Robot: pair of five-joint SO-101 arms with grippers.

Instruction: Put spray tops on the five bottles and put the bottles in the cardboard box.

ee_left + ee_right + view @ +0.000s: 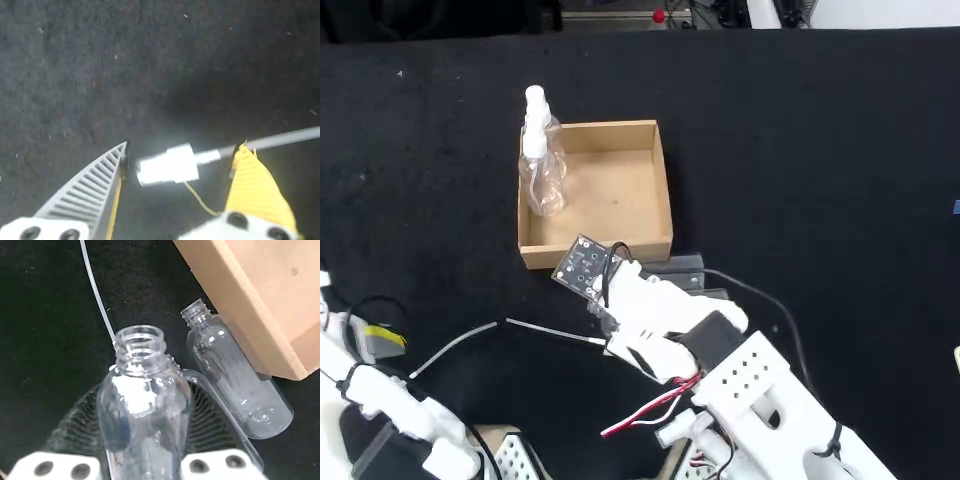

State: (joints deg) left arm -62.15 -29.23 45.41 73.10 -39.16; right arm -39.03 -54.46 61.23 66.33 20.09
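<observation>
While your right gripper [145,390] is clamped on a clear bottle [142,410] with no top, a second topless bottle [235,375] lies on the tabletop [820,150], just beside the outer wall of the cardboard box [250,310]. Your left gripper [183,148] is spread wide with a spray top [167,167] between the fingers; can't tell if they touch. Two capped bottles [542,165] stand in the box.

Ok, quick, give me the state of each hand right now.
Left hand: open, straddling a loose spray top.
Right hand: closed, holding an uncapped bottle.
</observation>
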